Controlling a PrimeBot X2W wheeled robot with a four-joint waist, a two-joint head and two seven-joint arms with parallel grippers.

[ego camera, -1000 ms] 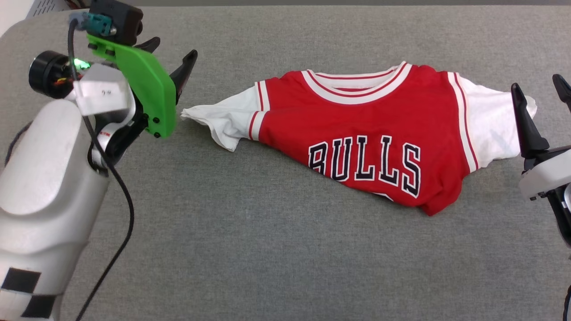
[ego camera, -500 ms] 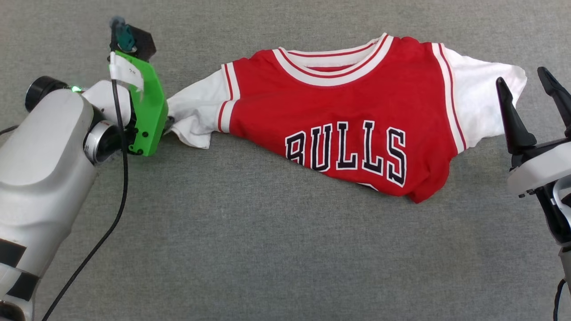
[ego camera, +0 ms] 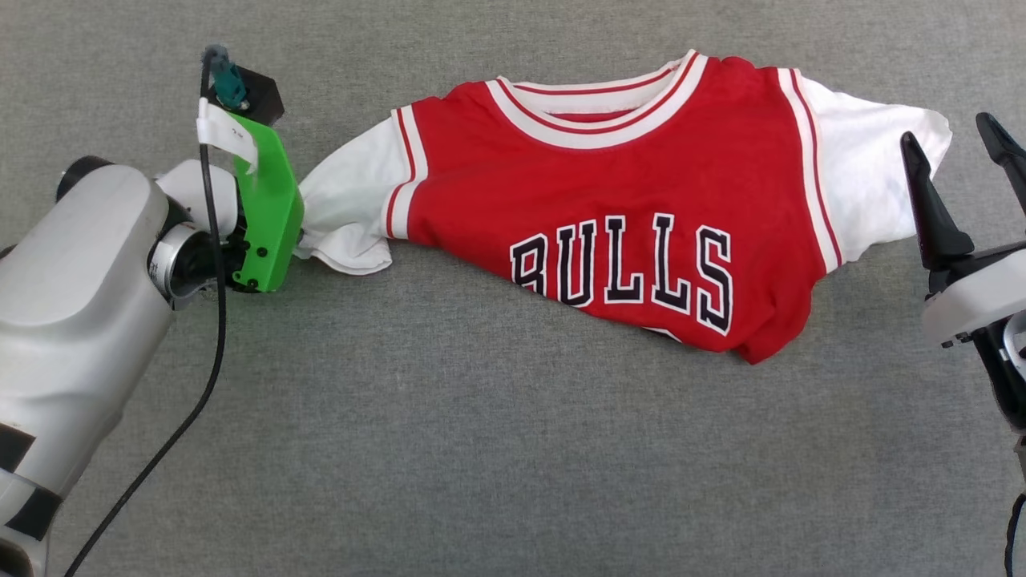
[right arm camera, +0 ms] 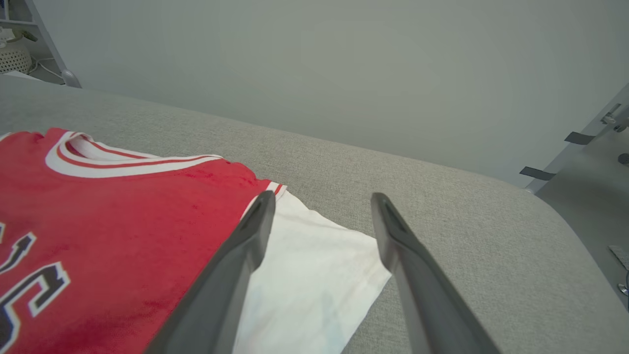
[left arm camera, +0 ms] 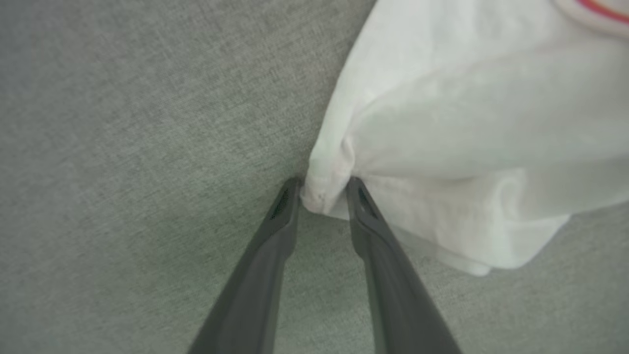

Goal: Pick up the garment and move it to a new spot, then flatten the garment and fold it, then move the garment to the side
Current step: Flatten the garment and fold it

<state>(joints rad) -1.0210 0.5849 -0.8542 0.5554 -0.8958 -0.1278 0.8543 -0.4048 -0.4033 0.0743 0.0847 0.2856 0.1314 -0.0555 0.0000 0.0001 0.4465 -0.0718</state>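
The garment (ego camera: 609,176), a red "BULLS" jersey with white sleeves, lies rumpled on the grey padded table (ego camera: 481,449). Its lower part is tucked under. My left arm's green wrist mount (ego camera: 268,208) sits at the tip of the left sleeve and hides the fingers there. In the left wrist view my left gripper (left arm camera: 322,189) pinches a bunched fold of the white sleeve (left arm camera: 442,123) between its fingertips, low on the table. My right gripper (ego camera: 944,128) stands open high above the table by the right sleeve's outer edge, its fingers (right arm camera: 255,231) not touching the white sleeve (right arm camera: 314,275).
A black cable (ego camera: 216,336) hangs from my left wrist across the table's left side. The table's far edge and rounded corner (right arm camera: 540,196) meet a plain wall in the right wrist view. Bare grey table lies in front of the garment.
The head camera has shifted. My left gripper has come down to the left sleeve's tip and closed in on it, bunching the cloth. The right gripper has stayed open by the right sleeve.
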